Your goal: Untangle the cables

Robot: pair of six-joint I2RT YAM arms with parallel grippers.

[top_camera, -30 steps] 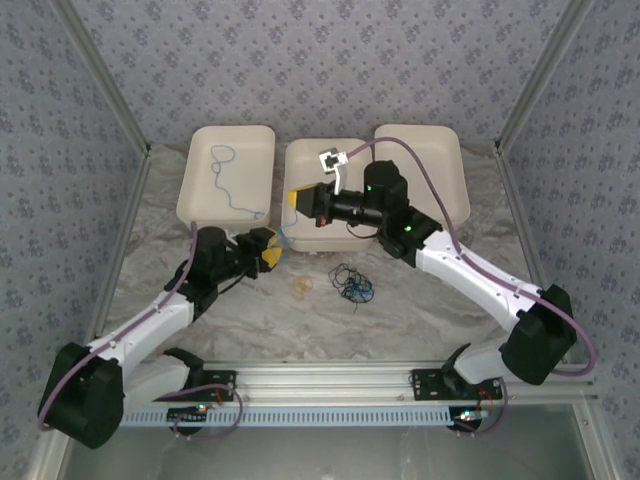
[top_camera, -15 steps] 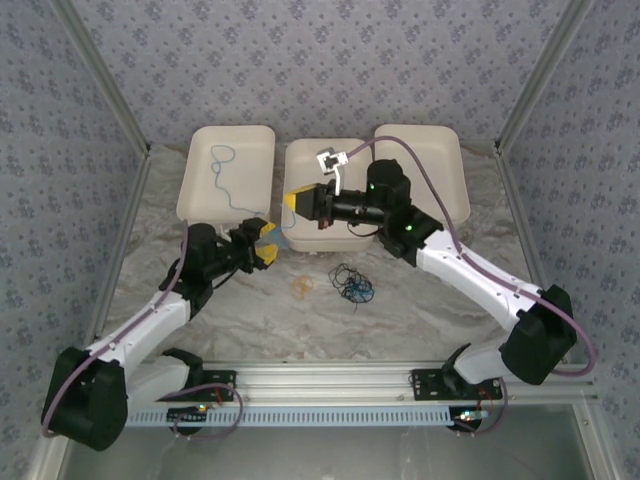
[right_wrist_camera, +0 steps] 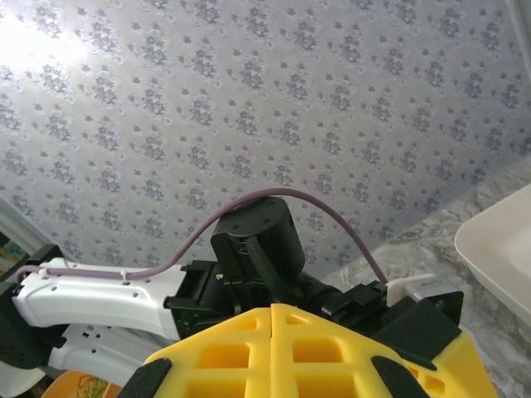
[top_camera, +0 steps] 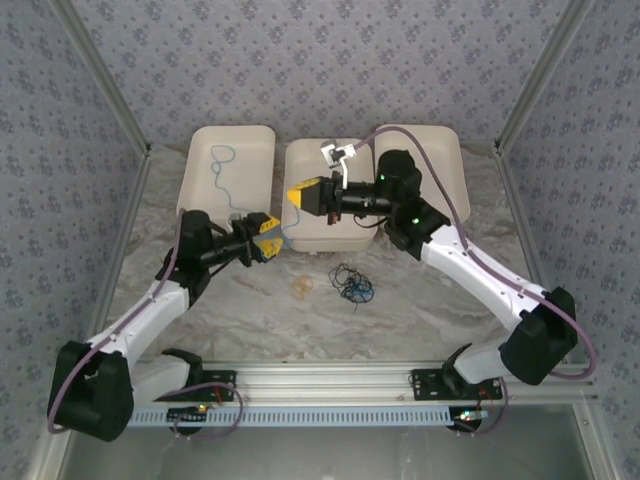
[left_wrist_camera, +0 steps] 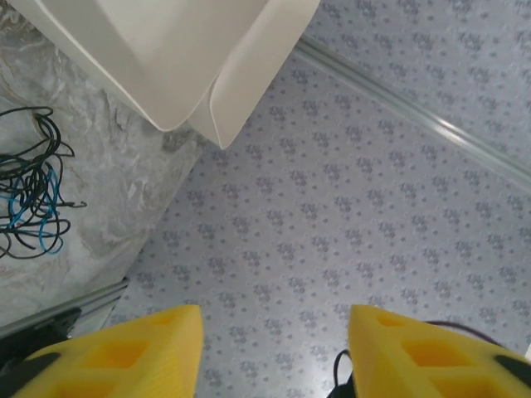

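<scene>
Nearest us, the tangle (top_camera: 352, 284) of black and blue cables sits on the worktop (top_camera: 250, 310) in front of the middle tray (top_camera: 330, 228), on the same spot as a second ago. It is a loose knot, a little wider left to right than front to back, with no single heading. The tan coil (top_camera: 302, 287) lies just to its left, apart from it and also unmoved.

Next back is the left hand (top_camera: 268, 238). A second ago it sat lower and nearer the arm bases. Now the forearm has swung outward and the hand points right, level with the front lip of the middle tray. In the left wrist view its yellow fingers (left_wrist_camera: 158, 348) stand apart at a middling gap, and we see nothing between them.

The right hand (top_camera: 297, 196) has drawn slightly back and up over the middle tray and points left. Its fingers are pressed flat together. A thin blue strand looks pinched between them.

Farthest back, the blue cable (top_camera: 219, 168) stays in the left tray (top_camera: 255, 150). Its long axis runs front to back, with a small loop at the far end. The right tray (top_camera: 440, 160) is unchanged.
</scene>
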